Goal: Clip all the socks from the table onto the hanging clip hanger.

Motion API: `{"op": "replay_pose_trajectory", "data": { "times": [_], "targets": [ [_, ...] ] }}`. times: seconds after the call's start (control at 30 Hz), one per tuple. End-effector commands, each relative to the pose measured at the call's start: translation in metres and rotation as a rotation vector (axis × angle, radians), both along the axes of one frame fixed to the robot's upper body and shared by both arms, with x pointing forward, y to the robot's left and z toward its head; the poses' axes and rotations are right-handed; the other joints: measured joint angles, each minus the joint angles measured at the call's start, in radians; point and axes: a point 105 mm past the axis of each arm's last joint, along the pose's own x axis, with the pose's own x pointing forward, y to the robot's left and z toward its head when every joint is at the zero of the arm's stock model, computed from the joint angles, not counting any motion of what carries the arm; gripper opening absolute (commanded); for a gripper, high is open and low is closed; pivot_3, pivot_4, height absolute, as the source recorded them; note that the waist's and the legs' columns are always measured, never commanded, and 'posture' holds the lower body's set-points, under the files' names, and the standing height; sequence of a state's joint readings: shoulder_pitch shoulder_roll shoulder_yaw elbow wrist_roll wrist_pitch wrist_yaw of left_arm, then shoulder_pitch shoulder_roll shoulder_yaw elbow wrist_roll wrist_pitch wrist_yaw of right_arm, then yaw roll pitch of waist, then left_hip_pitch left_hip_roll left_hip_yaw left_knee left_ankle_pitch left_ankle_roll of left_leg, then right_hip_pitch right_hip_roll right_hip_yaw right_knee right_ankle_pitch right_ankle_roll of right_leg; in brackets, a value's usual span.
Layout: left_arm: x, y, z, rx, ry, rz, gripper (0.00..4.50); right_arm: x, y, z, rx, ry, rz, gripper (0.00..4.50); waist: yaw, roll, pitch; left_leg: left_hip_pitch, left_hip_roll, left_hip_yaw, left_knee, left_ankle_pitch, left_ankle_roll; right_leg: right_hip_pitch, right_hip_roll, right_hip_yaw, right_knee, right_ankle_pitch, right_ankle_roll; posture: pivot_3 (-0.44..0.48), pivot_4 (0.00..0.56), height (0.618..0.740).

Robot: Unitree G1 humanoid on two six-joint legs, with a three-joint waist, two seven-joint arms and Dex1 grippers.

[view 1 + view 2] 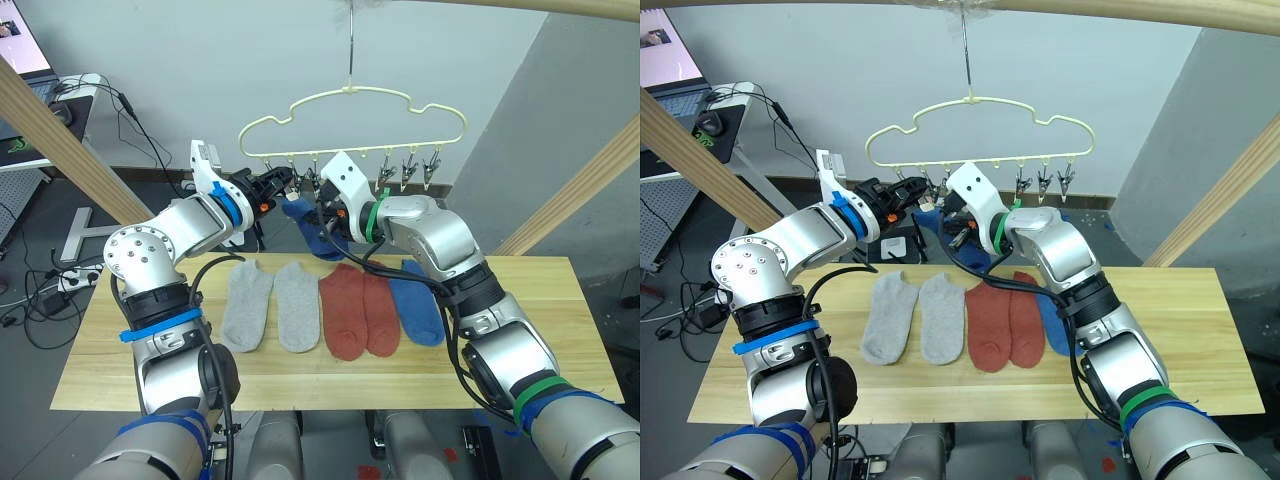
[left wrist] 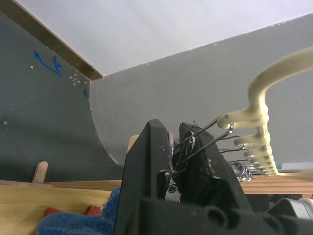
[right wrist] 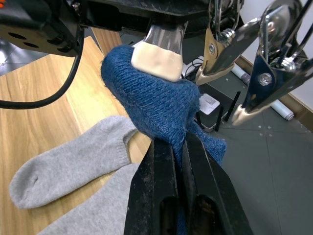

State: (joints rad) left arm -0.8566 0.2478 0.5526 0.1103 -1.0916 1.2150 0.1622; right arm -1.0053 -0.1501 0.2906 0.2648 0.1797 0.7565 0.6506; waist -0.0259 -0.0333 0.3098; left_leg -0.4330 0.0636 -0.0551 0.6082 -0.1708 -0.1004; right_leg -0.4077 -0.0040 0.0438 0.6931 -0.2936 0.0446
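Wooden table (image 1: 520, 330) holds five socks in a row: two grey (image 1: 270, 303), two red (image 1: 358, 310), one blue (image 1: 418, 300). Your right gripper (image 3: 180, 147) pinches the sixth, a blue sock (image 3: 156, 103), just under the clip hanger (image 1: 352, 122). Your left gripper (image 2: 175, 152) squeezes a metal clip (image 2: 205, 134) on the hanger's row.

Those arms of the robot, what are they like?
Rounded silver-grey shells with black joints and loose black cables. The left arm wears blue bands, the right arm green ones. Each wrist is white, ending in a black two-fingered gripper: left gripper, right gripper.
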Motion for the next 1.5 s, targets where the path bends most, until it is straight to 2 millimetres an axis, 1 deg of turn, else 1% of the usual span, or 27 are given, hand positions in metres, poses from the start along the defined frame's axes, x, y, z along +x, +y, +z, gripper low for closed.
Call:
{"op": "replay_pose_trajectory", "data": {
  "times": [0.03, 0.5, 0.57, 0.6, 0.7, 0.77, 0.93, 0.97, 1.07, 1.1, 1.23, 1.33, 1.43, 1.5],
  "targets": [
    [0.000, 0.008, -0.008, 0.024, 0.025, 0.035, 0.27, -0.003, 0.005, 0.021, 0.044, -0.049, 0.032, 0.05, 0.000, 0.000, 0.000, 0.000, 0.000, 0.000, 0.000, 0.000, 0.000, 0.000, 0.000, 0.000, 0.000, 0.000, 0.000, 0.134, 0.250, 0.740],
    [-0.001, 0.006, -0.010, 0.021, 0.027, 0.030, 0.27, -0.003, 0.008, 0.023, 0.058, -0.048, 0.032, 0.05, 0.000, 0.000, 0.000, 0.000, 0.000, 0.000, 0.000, 0.000, 0.000, 0.000, 0.000, 0.000, 0.000, 0.000, 0.000, 0.133, 0.250, 0.740],
    [-0.001, 0.006, -0.009, 0.016, 0.027, 0.030, 1.00, -0.003, 0.008, 0.023, 0.058, -0.049, 0.032, 0.00, 0.000, 0.000, 0.000, 0.000, 0.000, 0.000, 0.000, 0.000, 0.000, 0.000, 0.000, 0.000, 0.000, 0.000, 0.000, 0.133, 0.250, 0.740],
    [-0.001, 0.006, -0.009, 0.012, 0.026, 0.029, 1.24, -0.003, 0.008, 0.023, 0.058, -0.049, 0.032, 0.00, 0.000, 0.000, 0.000, 0.000, 0.000, 0.000, 0.000, 0.000, 0.000, 0.000, 0.000, 0.000, 0.000, 0.000, 0.000, 0.133, 0.250, 0.740],
    [-0.002, 0.005, -0.010, 0.016, 0.027, 0.022, 2.19, -0.003, 0.008, 0.024, 0.058, -0.048, 0.032, 0.00, 0.005, 0.000, 0.000, -0.001, 0.000, 0.000, 0.000, 0.000, 0.000, -0.001, 0.000, 0.000, 0.000, 0.000, 0.000, 0.133, 0.250, 0.740],
    [-0.002, 0.005, -0.010, 0.017, 0.027, 0.021, 2.71, -0.003, 0.008, 0.024, 0.058, -0.048, 0.032, 0.00, 0.014, 0.000, 0.000, -0.002, 0.000, 0.000, 0.000, 0.000, 0.000, -0.003, 0.000, 0.000, 0.000, 0.000, 0.000, 0.133, 0.250, 0.740],
    [-0.003, 0.005, -0.007, 0.020, 0.014, 0.011, 2.71, -0.004, 0.007, 0.023, 0.058, -0.042, 0.031, 0.00, 0.031, 0.000, 0.000, -0.003, 0.000, 0.000, 0.000, 0.000, 0.000, -0.002, 0.000, 0.000, -0.001, 0.000, 0.000, 0.133, 0.248, 0.740],
    [-0.004, 0.005, -0.007, 0.022, 0.010, 0.008, 2.74, -0.004, 0.007, 0.023, 0.055, -0.043, 0.029, 0.52, 0.033, 0.000, 0.000, -0.003, 0.000, 0.000, 0.000, 0.000, 0.000, -0.002, -0.001, -0.001, -0.001, 0.000, 0.000, 0.133, 0.248, 0.740],
    [-0.004, 0.005, -0.006, 0.025, 0.006, 0.004, 2.74, -0.007, 0.008, 0.020, 0.048, -0.038, 0.039, 1.40, 0.037, 0.000, 0.000, -0.003, 0.000, 0.000, 0.000, 0.000, 0.000, -0.002, -0.001, -0.001, -0.001, 0.000, 0.000, 0.133, 0.248, 0.740],
    [-0.004, 0.005, -0.006, 0.025, 0.004, 0.001, 2.74, -0.008, 0.008, 0.019, 0.046, -0.037, 0.042, 1.84, 0.037, 0.000, 0.000, -0.003, 0.000, 0.000, 0.000, 0.000, 0.000, -0.002, -0.001, -0.001, -0.001, 0.000, 0.000, 0.133, 0.248, 0.740],
    [-0.006, 0.002, -0.001, 0.004, -0.021, -0.017, 2.74, -0.010, 0.009, 0.016, 0.038, -0.040, 0.044, 3.20, 0.037, 0.000, 0.000, -0.003, 0.000, 0.000, -0.001, 0.000, 0.000, -0.003, -0.001, -0.001, -0.001, 0.000, 0.000, 0.135, 0.249, 0.740],
    [-0.008, 0.001, 0.003, 0.016, -0.051, -0.037, 2.74, -0.012, 0.008, 0.013, 0.036, -0.036, 0.046, 3.20, 0.038, 0.000, 0.000, -0.003, 0.000, 0.000, -0.001, 0.000, 0.000, -0.002, -0.001, -0.001, -0.001, 0.000, 0.000, 0.135, 0.250, 0.740],
    [-0.014, 0.001, 0.005, 0.135, -0.117, -0.045, 2.74, -0.018, 0.005, 0.011, 0.038, -0.032, 0.047, 3.20, 0.038, 0.000, 0.000, -0.003, 0.000, 0.000, -0.001, 0.000, 0.000, -0.003, -0.001, -0.001, -0.002, 0.000, 0.000, 0.135, 0.250, 0.740],
    [-0.020, 0.001, 0.004, 0.252, -0.183, -0.053, 2.74, -0.021, 0.001, 0.011, 0.044, -0.030, 0.040, 3.20, 0.037, 0.000, 0.000, -0.003, 0.000, 0.000, -0.002, 0.000, 0.000, -0.003, -0.001, -0.001, -0.002, 0.000, 0.000, 0.138, 0.250, 0.740]
  ]
}}
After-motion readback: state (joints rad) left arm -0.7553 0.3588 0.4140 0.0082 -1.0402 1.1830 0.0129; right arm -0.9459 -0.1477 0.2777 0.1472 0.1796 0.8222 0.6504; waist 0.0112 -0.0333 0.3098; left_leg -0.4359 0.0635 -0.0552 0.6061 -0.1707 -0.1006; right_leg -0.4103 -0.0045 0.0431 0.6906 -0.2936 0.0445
